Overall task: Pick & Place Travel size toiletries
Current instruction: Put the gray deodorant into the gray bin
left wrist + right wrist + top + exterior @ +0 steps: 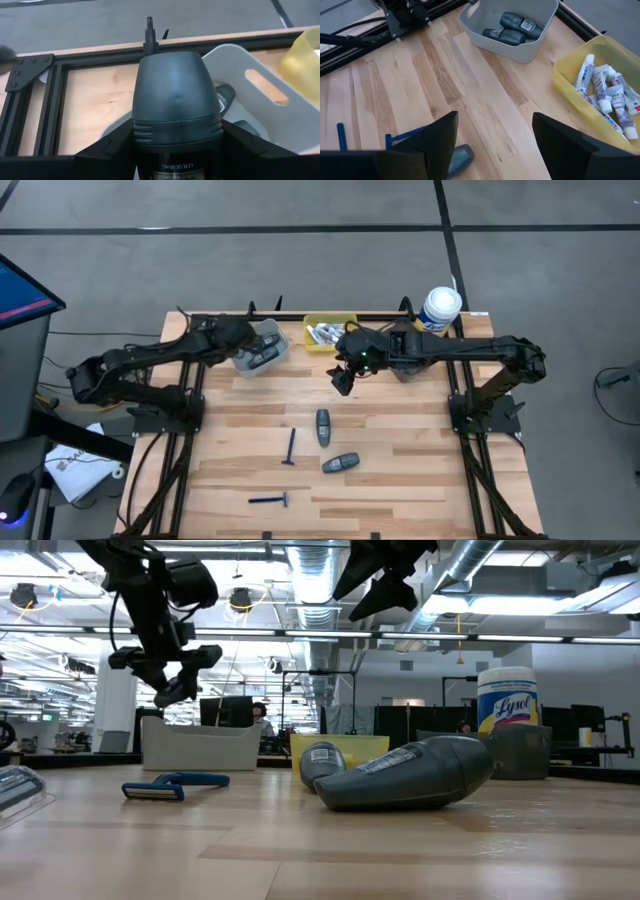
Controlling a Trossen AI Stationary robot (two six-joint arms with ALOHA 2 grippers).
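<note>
You've got a dark grey pod clamped in the left gripper, fingers closed on its sides, hanging above the grey bin at the table's far edge, left of centre. That bin already holds other pods. Next to it along the far edge, the yellow bin is loaded w/ white mini tubes. Still loose on the wood: two pods near the middle, one blue razor just left of them, a second razor nearer the front edge.

The right gripper hovers w/ fingers spread wide and nothing between them, over bare wood in front of the yellow bin, above the loose pods.

Risks, as I judge them: the held pod is smooth and rounded, so if you let go off-centre it could clip the bin wall and roll back out. The bin looks light; a nudge from the arm may skid it toward the back rail. Both arms sit fairly close at the far edge, so watch for a clash if the right one swings left. Razors lie flat and thin, likely hard to pinch w/o scraping the boards.

Surface: pale butcher-block table in a black frame. Wipes canister at the far right corner. Beyond: grey floor, monitor at left, open workshop w/ ceiling ducts, a person seated far back.
</note>
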